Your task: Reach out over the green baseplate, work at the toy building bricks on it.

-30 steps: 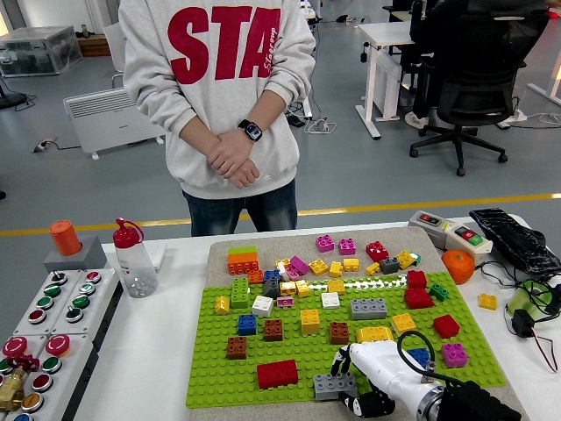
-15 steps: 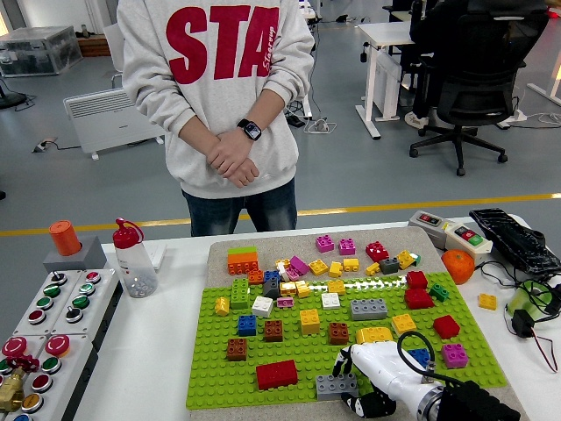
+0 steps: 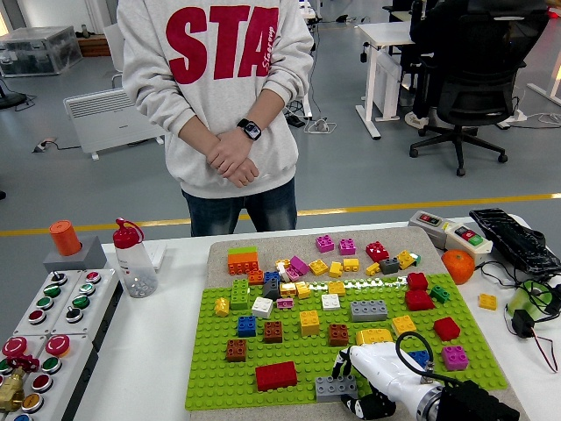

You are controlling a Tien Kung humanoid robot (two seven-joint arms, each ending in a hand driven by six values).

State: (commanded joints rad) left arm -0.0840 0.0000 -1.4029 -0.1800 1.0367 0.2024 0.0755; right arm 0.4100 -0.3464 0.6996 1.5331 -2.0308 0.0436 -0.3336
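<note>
The green baseplate (image 3: 307,355) lies mid-table, studded with bricks of many colours. My right hand (image 3: 355,384), white with black fingers, comes in from the lower right and sits at the plate's front edge. Its curled fingers touch a grey brick (image 3: 335,387); whether they grip it is hidden. A red brick (image 3: 276,374) lies just left of that. A yellow brick (image 3: 374,334) and a blue brick (image 3: 420,357) lie close behind the hand. My left arm is out of view.
A person stands at the far side, hands (image 3: 230,158) clasped, off the table. A bottle with a red cap (image 3: 134,259) and button boxes (image 3: 54,320) sit left. An orange (image 3: 457,265), a switch box (image 3: 447,230) and cables (image 3: 526,303) are right.
The baseplate shifted very slightly. My right hand and the grey brick stay almost where they were.
</note>
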